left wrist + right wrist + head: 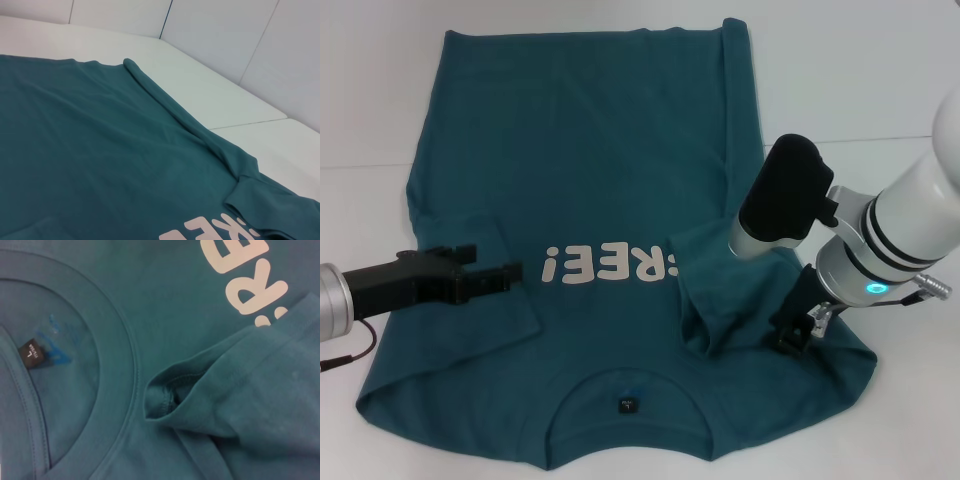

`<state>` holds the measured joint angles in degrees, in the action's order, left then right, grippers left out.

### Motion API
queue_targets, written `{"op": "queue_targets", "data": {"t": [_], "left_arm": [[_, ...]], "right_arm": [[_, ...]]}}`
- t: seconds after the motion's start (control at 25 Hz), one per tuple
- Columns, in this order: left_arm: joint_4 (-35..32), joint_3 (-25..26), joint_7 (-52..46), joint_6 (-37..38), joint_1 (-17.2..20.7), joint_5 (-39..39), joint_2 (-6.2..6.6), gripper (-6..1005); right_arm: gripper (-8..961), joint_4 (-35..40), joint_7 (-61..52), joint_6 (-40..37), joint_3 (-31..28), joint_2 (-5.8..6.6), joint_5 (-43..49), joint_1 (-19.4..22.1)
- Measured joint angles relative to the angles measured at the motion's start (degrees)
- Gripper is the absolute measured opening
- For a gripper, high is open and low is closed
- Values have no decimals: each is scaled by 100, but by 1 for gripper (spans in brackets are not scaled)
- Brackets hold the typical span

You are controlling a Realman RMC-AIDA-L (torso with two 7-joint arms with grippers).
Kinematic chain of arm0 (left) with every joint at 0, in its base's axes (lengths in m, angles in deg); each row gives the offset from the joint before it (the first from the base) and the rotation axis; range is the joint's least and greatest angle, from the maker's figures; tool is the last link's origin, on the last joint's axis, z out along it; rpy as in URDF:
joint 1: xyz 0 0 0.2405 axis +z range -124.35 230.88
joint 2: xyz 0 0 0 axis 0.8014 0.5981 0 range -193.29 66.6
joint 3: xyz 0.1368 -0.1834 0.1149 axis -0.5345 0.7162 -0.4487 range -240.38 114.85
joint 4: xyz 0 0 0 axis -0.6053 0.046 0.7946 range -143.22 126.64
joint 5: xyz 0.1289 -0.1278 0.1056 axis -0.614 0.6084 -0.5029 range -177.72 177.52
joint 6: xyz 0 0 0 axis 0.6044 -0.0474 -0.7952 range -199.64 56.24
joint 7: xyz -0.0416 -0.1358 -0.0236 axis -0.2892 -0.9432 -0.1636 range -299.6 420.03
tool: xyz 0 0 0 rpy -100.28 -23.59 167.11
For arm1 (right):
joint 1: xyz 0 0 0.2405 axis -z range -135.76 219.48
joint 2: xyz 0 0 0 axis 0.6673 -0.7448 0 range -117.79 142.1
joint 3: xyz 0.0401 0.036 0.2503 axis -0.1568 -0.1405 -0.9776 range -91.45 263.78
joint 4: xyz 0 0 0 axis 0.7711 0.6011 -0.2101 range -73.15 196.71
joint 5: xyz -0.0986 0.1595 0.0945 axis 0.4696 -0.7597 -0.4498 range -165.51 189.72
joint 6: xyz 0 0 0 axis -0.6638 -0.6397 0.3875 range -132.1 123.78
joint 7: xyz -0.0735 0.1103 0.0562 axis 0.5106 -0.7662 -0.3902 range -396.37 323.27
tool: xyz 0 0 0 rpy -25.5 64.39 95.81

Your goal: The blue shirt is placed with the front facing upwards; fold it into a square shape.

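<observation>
Two arms reach over the blue shirt in the head view, where it lies spread front-up on the white tabletop, neckline toward the robot and hem at the far side. The left pincer hovers low over the shirt's left sleeve area, just beside the "FREE!" print, its dark fingers wide apart and holding nothing. The right pincer sits down on the shirt near the right shoulder; whether it is open or closed cannot be told. The right sleeve is folded inward over the chest, covering the end of the print, and the right side edge is folded in along its length.

In the left wrist view, the shirt fills most of the picture, with the folded side edge running as a ridge beside bare tabletop.

In the right wrist view, the round neckline curves around a small dark label, and the folded sleeve's open cuff lies just beside the collar, below the print
</observation>
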<state>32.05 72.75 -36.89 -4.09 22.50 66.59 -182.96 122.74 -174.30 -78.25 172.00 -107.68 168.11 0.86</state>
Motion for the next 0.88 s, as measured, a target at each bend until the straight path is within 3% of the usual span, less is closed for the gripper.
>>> {"op": "queue_targets", "data": {"t": [0.16,0.28,0.48,0.88], "left_arm": [[0,0,-1,-2,-2,1,0,888],[-13,-2,-2,-13,-18,2,0,888],[-25,-8,-2,-20,-42,-1,0,888],[-2,-9,-11,-5,-53,-7,0,888]], "right_arm": [[382,10,33,-46,12,5,34,3],[183,10,57,-60,14,10,43,7],[-1,12,83,-79,17,14,47,24],[-1,594,452,-599,-36,21,42,247]]}}
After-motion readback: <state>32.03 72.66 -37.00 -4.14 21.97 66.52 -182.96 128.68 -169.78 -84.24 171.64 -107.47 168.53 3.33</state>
